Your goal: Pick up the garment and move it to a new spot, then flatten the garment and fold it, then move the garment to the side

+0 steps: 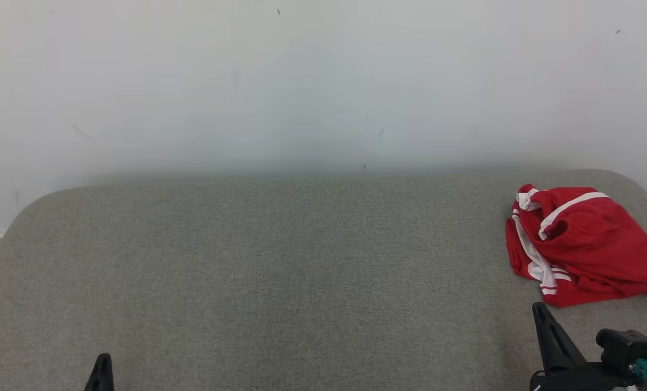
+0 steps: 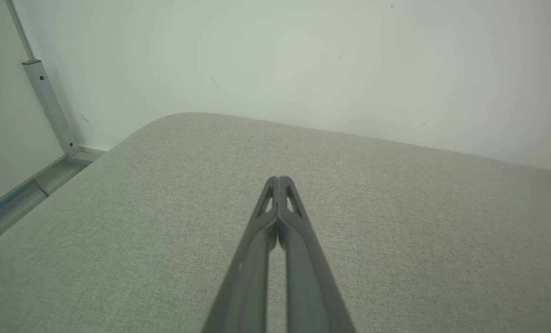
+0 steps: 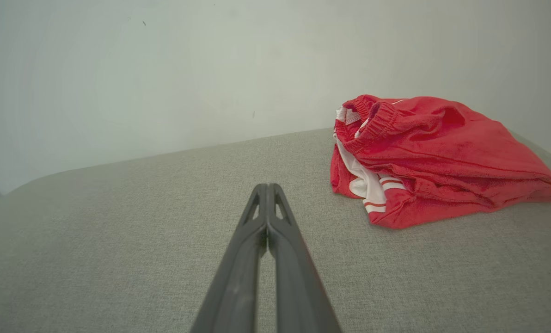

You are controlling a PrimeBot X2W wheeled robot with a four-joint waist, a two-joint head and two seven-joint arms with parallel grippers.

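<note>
The garment [image 1: 584, 247] is a red piece with white stripes, lying crumpled at the right end of the grey fabric surface [image 1: 302, 271]. In the right wrist view the garment [image 3: 432, 157] lies ahead and to the right of my right gripper [image 3: 267, 186], whose fingers are pressed together with nothing between them. That right gripper [image 1: 538, 308] shows at the lower right of the head view, just short of the garment. My left gripper [image 2: 278, 178] is shut on nothing over bare fabric, and its tip [image 1: 102, 358] pokes up at the lower left of the head view.
A pale wall [image 1: 323, 81] runs along the far edge of the surface. In the left wrist view a metal frame post [image 2: 49, 106] stands off the rounded far left corner. The wide middle of the grey surface lies between the two grippers.
</note>
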